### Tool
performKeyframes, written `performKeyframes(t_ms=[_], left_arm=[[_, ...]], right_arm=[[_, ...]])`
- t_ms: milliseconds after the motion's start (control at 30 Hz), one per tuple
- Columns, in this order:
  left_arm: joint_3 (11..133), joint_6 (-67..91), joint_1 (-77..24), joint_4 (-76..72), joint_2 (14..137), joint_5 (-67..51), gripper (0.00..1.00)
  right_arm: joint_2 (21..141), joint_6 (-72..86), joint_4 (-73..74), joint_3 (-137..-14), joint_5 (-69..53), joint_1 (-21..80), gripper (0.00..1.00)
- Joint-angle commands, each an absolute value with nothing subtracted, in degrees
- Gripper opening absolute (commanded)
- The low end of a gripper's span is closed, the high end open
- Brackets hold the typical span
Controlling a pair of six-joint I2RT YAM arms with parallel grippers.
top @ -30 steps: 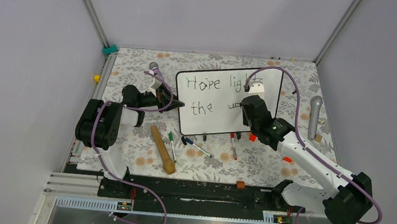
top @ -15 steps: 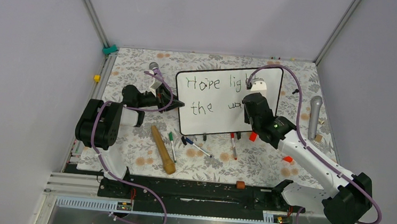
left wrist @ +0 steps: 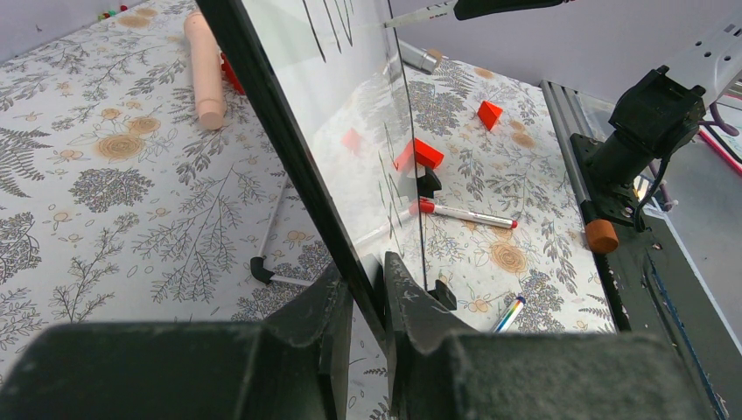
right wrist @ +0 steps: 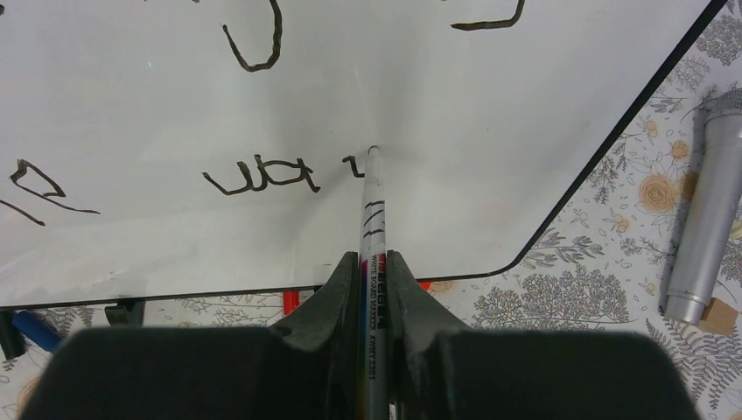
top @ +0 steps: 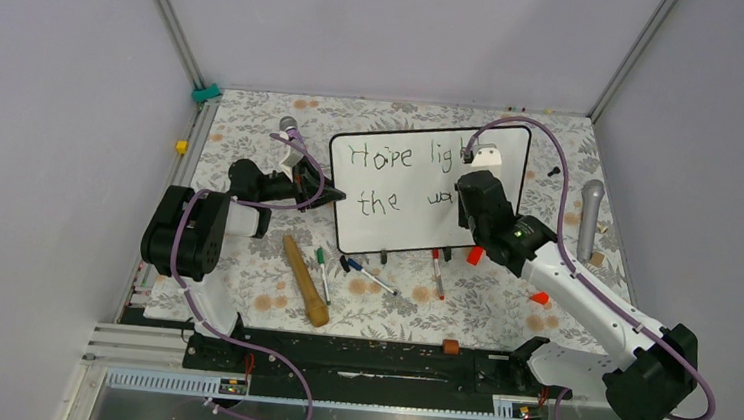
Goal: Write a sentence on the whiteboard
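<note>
The right gripper (right wrist: 374, 262), jaws pinched tight on a marker (right wrist: 371, 206) whose barrel appears to read "WHITE BOARD MARKER", presses the tip to the whiteboard (top: 402, 227) just at 3 o'clock of a written "wa", where a small first stroke of the next letter shows. The whiteboard stands propped mid-table at 12 o'clock from the arm bases, its 9 o'clock edge clamped in the narrow jaws of the left gripper (left wrist: 367, 284). The sentence (top: 380, 156) reads "Hope lig…" above "the wa", the arm hiding the rest of the top line, so the task looks nearly done, with only the last word's ending to come.
</note>
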State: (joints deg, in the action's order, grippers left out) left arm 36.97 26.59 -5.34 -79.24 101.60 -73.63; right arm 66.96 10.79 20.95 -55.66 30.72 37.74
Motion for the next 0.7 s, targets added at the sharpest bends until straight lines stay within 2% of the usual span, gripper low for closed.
performKeyframes(t_ms=[0, 667], left_arm=[[36.87, 18.81, -5.25, -84.38, 101.12, -74.47, 0.0], [36.89, 18.9, -5.25, -84.38, 101.07, -74.45, 0.0]], right_arm=[[66.89, 11.61, 19.99, -55.36, 30.41, 37.12, 0.0], [65.87, 15.07, 18.9, -51.33, 23.79, 37.16, 0.0]])
